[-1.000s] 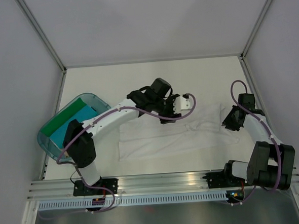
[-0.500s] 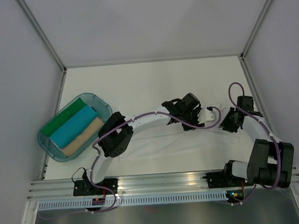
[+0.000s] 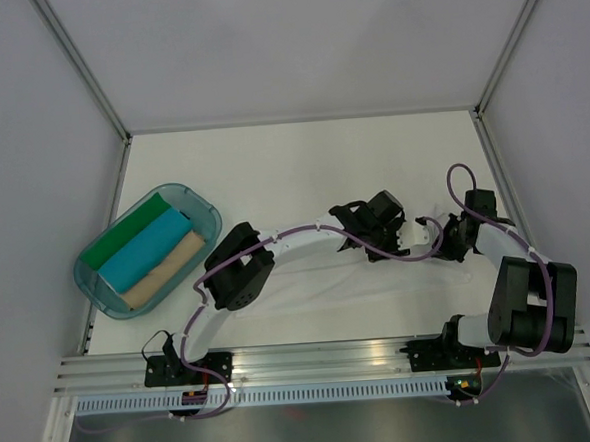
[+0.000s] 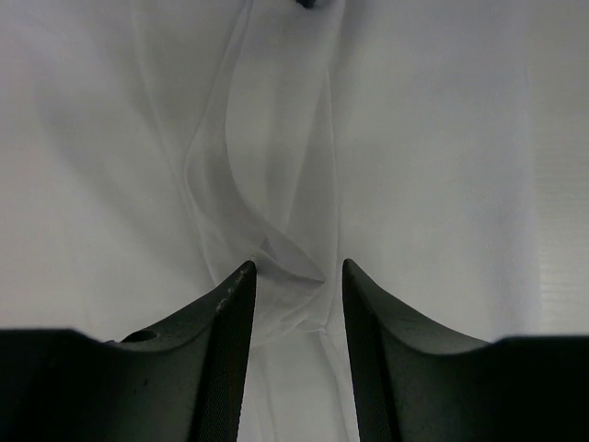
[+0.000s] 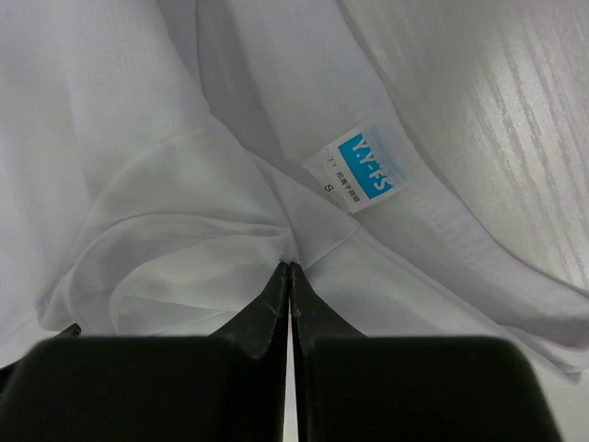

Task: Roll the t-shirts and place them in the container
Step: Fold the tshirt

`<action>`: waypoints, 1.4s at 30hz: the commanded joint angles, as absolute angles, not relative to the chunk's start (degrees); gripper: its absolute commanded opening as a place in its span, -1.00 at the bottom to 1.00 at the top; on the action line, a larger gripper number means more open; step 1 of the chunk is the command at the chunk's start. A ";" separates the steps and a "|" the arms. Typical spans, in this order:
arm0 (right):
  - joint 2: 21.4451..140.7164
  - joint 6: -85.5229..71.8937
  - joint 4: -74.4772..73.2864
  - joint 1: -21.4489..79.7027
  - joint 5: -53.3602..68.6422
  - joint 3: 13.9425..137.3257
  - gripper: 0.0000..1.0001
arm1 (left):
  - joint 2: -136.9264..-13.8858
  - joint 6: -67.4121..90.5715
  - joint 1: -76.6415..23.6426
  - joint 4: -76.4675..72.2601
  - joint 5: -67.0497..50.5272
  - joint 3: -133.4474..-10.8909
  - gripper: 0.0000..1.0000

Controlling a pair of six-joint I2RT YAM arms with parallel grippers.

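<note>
Overhead, white t-shirt (image 3: 319,285) lies 9-to-3 o'clock on counter (image 3: 301,160); left claw (image 3: 410,237), right claw (image 3: 444,239) both at its 3 o'clock end. Left wrist: jaws apart, astride a ridge of it. Right wrist: jaws pinched shut on its cloth, neck label (image 5: 363,170) at 1 o'clock.

L gripper (image 4: 298,264) half-open — R gripper (image 5: 290,265) shut tight, both prob. low

Far half of table (image 3: 301,160) bare, open to either arm. Tub (image 3: 185,188) with rolls (image 3: 147,252) fills left edge. Left arm (image 3: 296,239) stretches low across shirt (image 3: 359,282), barring the middle. Left gripper (image 4: 294,276) and right gripper (image 5: 290,267) crowd shirt's right end, scant room between. Walls (image 3: 559,115) hem left, far and right sides.
</note>
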State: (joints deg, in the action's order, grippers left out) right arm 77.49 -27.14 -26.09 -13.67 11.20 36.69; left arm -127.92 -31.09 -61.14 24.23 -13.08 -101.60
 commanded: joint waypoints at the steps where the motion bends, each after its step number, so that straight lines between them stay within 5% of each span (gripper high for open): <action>1: 77.61 -27.68 -24.08 -13.80 13.09 36.74 -0.96 | -128.84 -31.46 -62.22 23.29 -12.58 -103.27 -0.03; 7: 75.85 -27.51 -26.01 -13.80 13.54 35.25 -0.99 | -130.43 -31.82 -62.32 23.29 -9.76 -103.80 -0.24; 12: 72.08 -28.47 -26.89 -13.80 12.83 33.40 -1.00 | -129.12 -31.82 -62.31 23.29 -9.14 -101.17 -0.95; 19: 67.33 -30.32 -30.14 -13.80 11.87 32.87 -0.99 | -124.28 -31.99 -62.23 23.29 -11.07 -97.39 -0.95; 21: 65.40 -30.93 -30.76 -13.80 13.00 32.35 -0.86 | -123.49 -31.99 -62.14 23.29 -12.47 -95.81 -0.95; 25: 60.39 -30.76 -36.37 -13.80 13.28 34.53 -0.18 | -122.96 -32.61 -62.14 23.47 -14.50 -93.43 -0.95; 29: 54.59 -30.58 -40.51 -13.80 9.23 40.50 0.02 | -122.52 -33.40 -62.23 23.38 -16.95 -92.81 -0.95; 42: 75.49 -27.16 -21.54 -13.80 18.64 40.70 -0.93 | -120.50 -34.72 -62.23 26.28 -19.42 -92.81 -0.90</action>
